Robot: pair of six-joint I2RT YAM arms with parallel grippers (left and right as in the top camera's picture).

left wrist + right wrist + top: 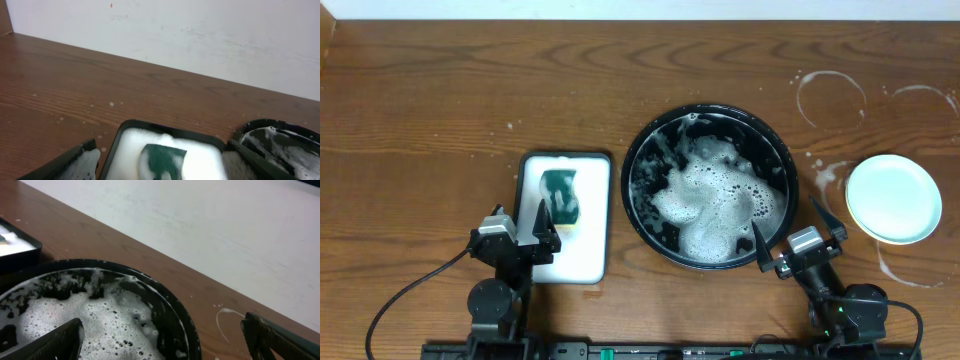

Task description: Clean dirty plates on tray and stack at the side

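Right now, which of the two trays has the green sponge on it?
The white rectangular tray by the left gripper holds the green sponge; the round black tray shows only soapy foam.

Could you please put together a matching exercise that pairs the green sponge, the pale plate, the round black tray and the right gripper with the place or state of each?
Things:
1. green sponge
2. pale plate
3. round black tray
4. right gripper

Places and states:
A. holds a mass of white foam
B. lies on the white rectangular tray
C. jaws wide open, at the near right rim of the round black tray
D. sits on the wooden table, to the right of the round black tray

Pairs: 1-B, 2-D, 3-A, 4-C.
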